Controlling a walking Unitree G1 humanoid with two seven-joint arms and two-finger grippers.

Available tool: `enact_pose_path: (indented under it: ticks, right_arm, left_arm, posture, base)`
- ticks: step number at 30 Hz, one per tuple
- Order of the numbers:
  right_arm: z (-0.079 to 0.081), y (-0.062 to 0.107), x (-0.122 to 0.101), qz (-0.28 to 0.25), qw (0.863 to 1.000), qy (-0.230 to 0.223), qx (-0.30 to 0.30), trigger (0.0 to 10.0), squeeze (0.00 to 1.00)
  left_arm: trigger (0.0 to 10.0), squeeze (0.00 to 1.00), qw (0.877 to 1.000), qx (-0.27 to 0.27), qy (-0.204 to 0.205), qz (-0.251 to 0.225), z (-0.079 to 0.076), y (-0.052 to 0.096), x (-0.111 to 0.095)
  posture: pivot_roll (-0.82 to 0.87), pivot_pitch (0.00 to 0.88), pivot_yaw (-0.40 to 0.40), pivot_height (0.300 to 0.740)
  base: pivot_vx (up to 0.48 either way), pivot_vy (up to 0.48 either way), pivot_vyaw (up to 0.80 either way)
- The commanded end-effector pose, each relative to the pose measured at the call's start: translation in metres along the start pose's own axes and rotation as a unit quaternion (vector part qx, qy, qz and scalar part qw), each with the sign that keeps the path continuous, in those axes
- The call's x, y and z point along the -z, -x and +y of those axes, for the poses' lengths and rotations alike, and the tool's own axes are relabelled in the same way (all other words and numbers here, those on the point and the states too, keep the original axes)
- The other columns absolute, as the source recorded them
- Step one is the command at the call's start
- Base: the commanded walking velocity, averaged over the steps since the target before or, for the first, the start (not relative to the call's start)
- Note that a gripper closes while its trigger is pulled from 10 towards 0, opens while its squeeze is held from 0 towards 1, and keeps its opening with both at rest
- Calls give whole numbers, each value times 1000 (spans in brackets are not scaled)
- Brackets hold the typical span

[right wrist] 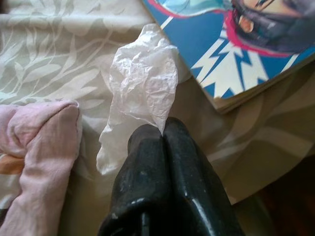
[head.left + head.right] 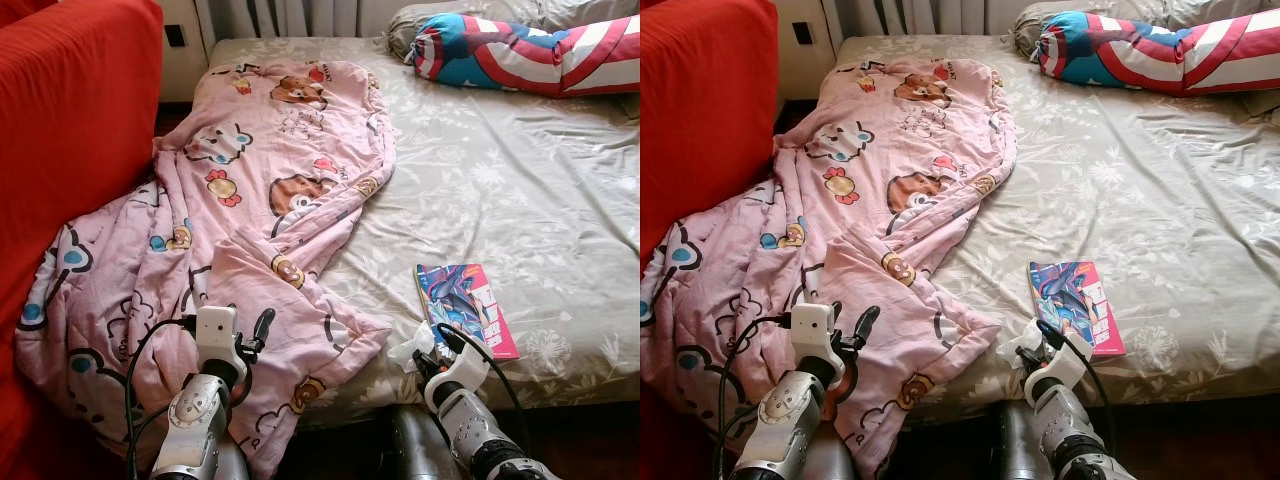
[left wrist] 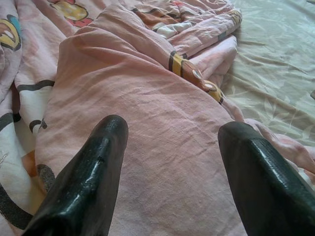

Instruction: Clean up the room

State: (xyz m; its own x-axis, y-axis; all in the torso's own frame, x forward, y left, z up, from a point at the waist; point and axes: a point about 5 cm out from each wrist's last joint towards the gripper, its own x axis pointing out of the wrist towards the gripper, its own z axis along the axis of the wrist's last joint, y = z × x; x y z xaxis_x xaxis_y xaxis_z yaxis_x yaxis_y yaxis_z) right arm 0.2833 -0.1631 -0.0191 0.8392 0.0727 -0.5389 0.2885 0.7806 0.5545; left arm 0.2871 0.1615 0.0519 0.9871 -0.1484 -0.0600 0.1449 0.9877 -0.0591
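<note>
A crumpled white tissue [image 1: 142,83] is pinched between the fingers of my right gripper [image 1: 165,130], which is shut on it at the bed's near edge. In the left eye view that tissue [image 2: 408,352] sits just left of a colourful comic book [image 2: 465,306] lying on the sheet. My left gripper [image 3: 170,142] is open and hovers low over the pink cartoon blanket [image 2: 250,200], fingers [image 3: 91,172] spread with only blanket cloth between them. The blanket lies rumpled along the bed's left side and hangs off its near corner.
A red sofa [image 2: 70,130] stands close on the left, touching the blanket. A Captain America bolster pillow [image 2: 530,50] lies at the head of the bed. The grey floral sheet [image 2: 500,180] is bare across the right half.
</note>
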Motion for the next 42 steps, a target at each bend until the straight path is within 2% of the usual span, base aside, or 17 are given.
enact_pose_path:
  ticks: [1, 4, 10, 13, 16, 18, 24, 29, 34, 35, 42]
  right_arm:
    - [-5, 2, 2, -6, 1000, 27, 10, 0, 0]
    - [7, -1, -14, -51, 995, 86, -19, 0, 0]
    - [24, -1, -31, -114, 984, 111, -76, 0, 0]
    - [33, 2, -42, -163, 973, 129, -102, 0, 0]
    - [39, 5, -45, -186, 965, 148, -115, 196, 0]
    - [40, 8, -46, -196, 958, 170, -120, 10000, 0]
    - [42, 19, -46, -226, 937, 230, -134, 10000, 0]
    - [40, 29, -46, -244, 925, 257, -138, 10000, 0]
    - [33, 31, -45, -244, 928, 253, -120, 10000, 0]
    - [29, 29, -43, -234, 930, 264, -98, 10000, 0]
    - [29, 28, -41, -230, 933, 264, -83, 10000, 0]
  left_arm:
    - [10000, 0, 1000, 6, -9, 4, -2, 2, 2]
    - [10000, 0, 1000, 5, -9, 4, -2, 3, 3]
    - [10000, 0, 1000, 6, -5, 7, -5, 3, 6]
    - [10000, 0, 1000, 7, -3, 9, -7, 4, 7]
    - [10000, 0, 1000, 7, -2, 9, -8, 4, 8]
    - [10000, 0, 1000, 6, -1, 9, -8, 5, 9]
    - [10000, 0, 1000, -5, 9, 12, -5, 6, 11]
    - [10000, 0, 1000, -11, 19, 13, -4, 8, 13]
    - [10000, 0, 1000, -13, 21, 14, -3, 9, 14]
    - [10000, 0, 1000, -14, 20, 15, -2, 9, 14]
    - [10000, 0, 1000, -19, 15, 18, 4, 8, 13]
  posture:
    - [30, 133, -40, 586]
    - [21, 126, -42, 586]
    - [1, 105, -47, 586]
    - [-8, 87, -54, 586]
    - [-7, 81, -57, 586]
    - [-8, 71, -61, 586]
    - [-14, 41, -65, 586]
    - [-19, 27, -63, 586]
    - [-19, 19, -57, 600]
    - [-17, 20, -54, 610]
    - [-14, 36, -50, 650]
  base:
    - [0, 0, 0]
    - [0, 0, 0]
    - [0, 0, 0]
    - [0, 0, 0]
    - [0, 0, 0]
    - [0, 0, 0]
    - [0, 0, 0]
    - [0, 0, 0]
    - [0, 0, 0]
    - [0, 0, 0]
    - [0, 0, 0]
